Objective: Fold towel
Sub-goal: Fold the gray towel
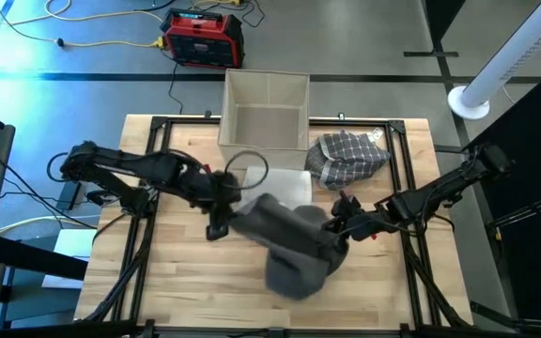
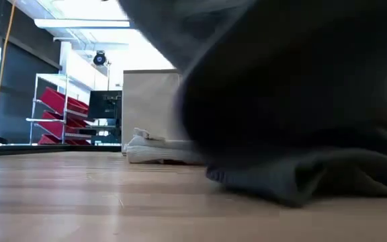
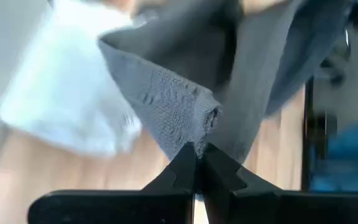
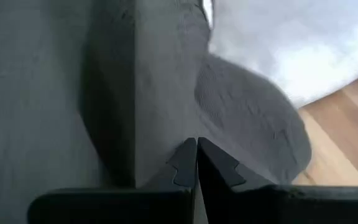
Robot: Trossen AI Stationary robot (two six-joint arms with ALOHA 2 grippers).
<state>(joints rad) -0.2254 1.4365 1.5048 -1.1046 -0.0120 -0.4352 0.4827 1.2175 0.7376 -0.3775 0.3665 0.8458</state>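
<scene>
Grey towel (image 1: 289, 246): lifted, one edge pinched between the closed left gripper (image 3: 196, 151) fingers, another between the closed right gripper (image 4: 196, 144) fingers.

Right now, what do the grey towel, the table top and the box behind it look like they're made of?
Grey towel: soft terry-like cloth, matte, nubby weave, drapes.
Table top: light wood, visible plank grain, slight sheen.
Box: probably fabric or board, plain beige, matte.

Dark grey towel (image 1: 289, 239), bunched and partly lifted, lower folds draped on the wooden table's middle.
</scene>
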